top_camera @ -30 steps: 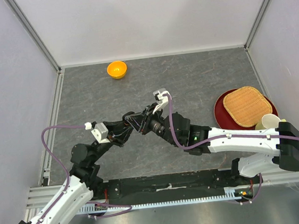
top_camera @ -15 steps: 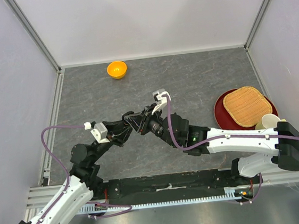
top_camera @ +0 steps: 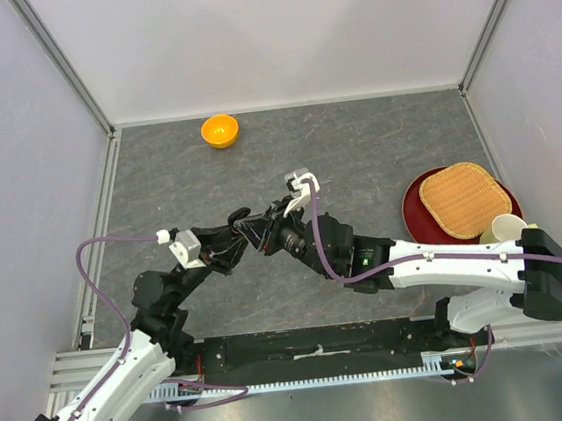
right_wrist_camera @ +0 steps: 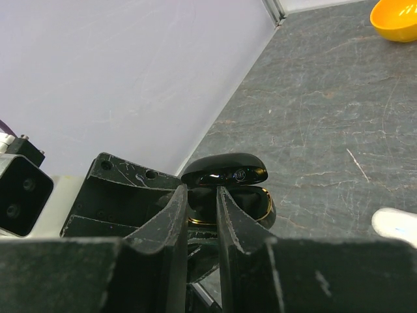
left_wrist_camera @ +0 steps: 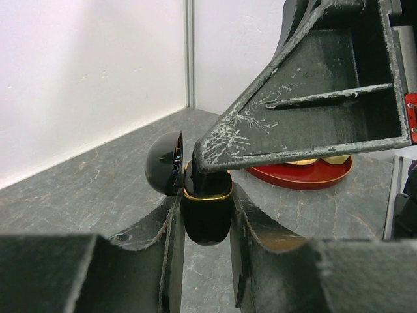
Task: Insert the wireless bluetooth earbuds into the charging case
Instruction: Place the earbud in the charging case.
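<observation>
My left gripper [left_wrist_camera: 207, 203] squeezes the shiny black round charging case [left_wrist_camera: 206, 225]. I cannot tell if my right gripper [right_wrist_camera: 201, 195] holds anything.

Glossy black charging case [left_wrist_camera: 206, 212], hinged open, gold-rimmed.

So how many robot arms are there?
2. The left arm reaches in from the bottom left corner, the right arm from the bottom right; both meet mid-table at the charging case. None seem hidden.
</observation>
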Robot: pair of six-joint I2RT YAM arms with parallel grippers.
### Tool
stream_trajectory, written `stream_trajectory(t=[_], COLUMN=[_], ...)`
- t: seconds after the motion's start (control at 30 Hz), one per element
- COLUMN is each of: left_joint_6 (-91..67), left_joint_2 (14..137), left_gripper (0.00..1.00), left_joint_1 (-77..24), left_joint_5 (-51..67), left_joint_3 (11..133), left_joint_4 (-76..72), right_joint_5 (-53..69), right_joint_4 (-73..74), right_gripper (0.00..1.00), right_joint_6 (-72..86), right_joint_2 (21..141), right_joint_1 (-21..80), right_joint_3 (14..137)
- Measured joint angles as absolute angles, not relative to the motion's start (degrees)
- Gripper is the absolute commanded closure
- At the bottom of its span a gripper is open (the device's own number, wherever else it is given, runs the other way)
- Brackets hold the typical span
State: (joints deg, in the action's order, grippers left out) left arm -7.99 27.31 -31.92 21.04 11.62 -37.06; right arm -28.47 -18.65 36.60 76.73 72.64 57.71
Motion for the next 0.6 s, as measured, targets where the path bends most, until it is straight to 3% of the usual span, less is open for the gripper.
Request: stream_trajectory(t=[0.3,0.53,0.6], left_joint_6=[-8.01,-8.01,-8.03], left_joint_2=[27.31,27.22,27.16], left_gripper=[0.98,0.98,0.98], left_joint_1=[-31.92,-31.90,-31.90], left_joint_5=[21.10,21.10,21.08], left_joint_3=[11.62,11.60,11.60], left_joint_4=[-37.52,-37.39,-36.99], right_joint_5=[-28.60,-28.12,-27.83], right_joint_4=[-17.23,-17.04,-17.04], right_gripper=[0.69,0.34,0.31], right_joint_6=[36.60,36.82,36.99], right_joint_2=[76.73,76.73,76.66], right_joint_1=[72.66,73.14,73.36], right_joint_3=[58.70,59.37,59.61])
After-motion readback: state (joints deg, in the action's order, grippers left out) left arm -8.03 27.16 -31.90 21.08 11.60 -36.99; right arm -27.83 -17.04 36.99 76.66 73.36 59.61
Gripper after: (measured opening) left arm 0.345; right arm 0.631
